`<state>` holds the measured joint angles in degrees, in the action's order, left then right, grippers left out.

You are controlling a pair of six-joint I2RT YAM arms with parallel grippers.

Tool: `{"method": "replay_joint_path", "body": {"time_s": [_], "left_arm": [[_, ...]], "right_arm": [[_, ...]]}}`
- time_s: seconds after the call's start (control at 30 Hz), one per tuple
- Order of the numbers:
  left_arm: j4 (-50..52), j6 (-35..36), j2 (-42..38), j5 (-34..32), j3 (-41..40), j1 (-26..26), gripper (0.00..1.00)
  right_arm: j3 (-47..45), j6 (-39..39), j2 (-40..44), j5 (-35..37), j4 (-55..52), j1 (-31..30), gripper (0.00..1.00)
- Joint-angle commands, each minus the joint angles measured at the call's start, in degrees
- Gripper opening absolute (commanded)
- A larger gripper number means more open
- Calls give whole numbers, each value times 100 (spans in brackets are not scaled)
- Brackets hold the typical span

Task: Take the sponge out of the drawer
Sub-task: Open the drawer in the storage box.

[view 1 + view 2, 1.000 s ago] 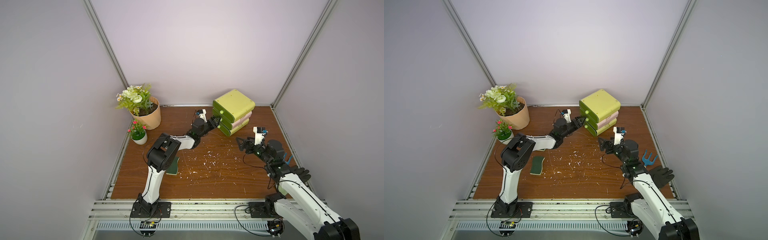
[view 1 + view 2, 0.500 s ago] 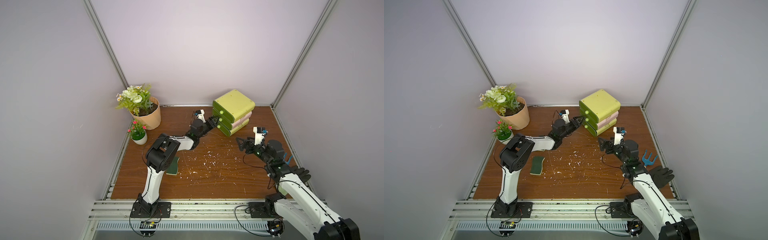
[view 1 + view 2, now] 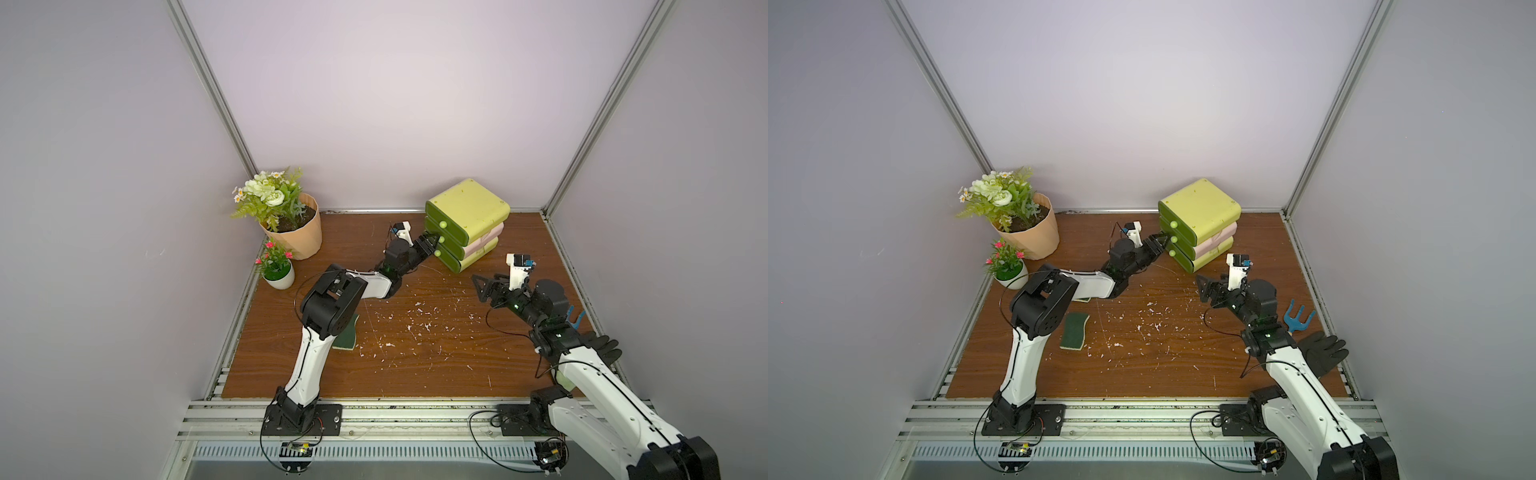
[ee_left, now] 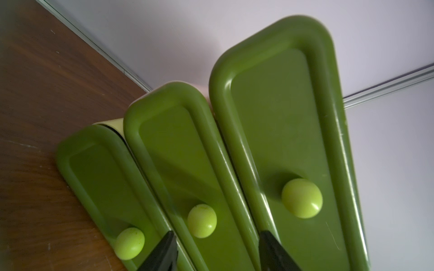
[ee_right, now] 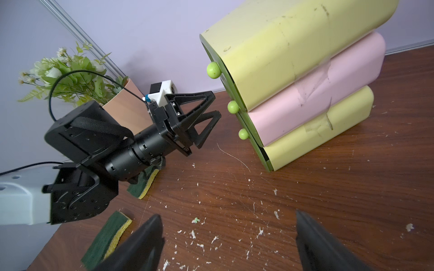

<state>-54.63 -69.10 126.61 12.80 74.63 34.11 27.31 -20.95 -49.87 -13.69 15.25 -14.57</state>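
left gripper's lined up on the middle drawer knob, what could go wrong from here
1. The middle knob is small and round; the open left gripper could slip off when pulling.
2. The knobs sit close together, so a finger may catch the bottom knob.
3. The drawer unit seems to stand free and the right gripper is not bracing it, so it might slide instead of opening.

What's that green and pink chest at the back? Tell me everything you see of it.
The chest is a small plastic-looking stack of three drawers: yellow-green shells top and bottom, pink between, scuffed. Each dark green front carries a round, lighter green knob; all three look shut or nearly so. It stands upright on the wooden table, turned at an angle, near the back edge. The left gripper has open jaws flanking the middle knob, seemingly without touching.
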Motion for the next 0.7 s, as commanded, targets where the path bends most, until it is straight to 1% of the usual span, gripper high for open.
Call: {"method": "replay_joint_path", "body": {"time_s": [0.0, 0.1, 0.33, 0.67], "left_arm": [[-78, -129, 164, 79, 252, 26, 59], [-16, -177, 279, 99, 442, 25, 56], [124, -301, 512, 176, 758, 28, 54], [131, -512, 681, 117, 825, 57, 52]], "right_arm": [[35, 71, 41, 50, 154, -27, 92], [37, 72, 31, 49, 154, -30, 92], [38, 75, 37, 47, 154, -31, 92], [42, 66, 24, 42, 154, -35, 91]]}}
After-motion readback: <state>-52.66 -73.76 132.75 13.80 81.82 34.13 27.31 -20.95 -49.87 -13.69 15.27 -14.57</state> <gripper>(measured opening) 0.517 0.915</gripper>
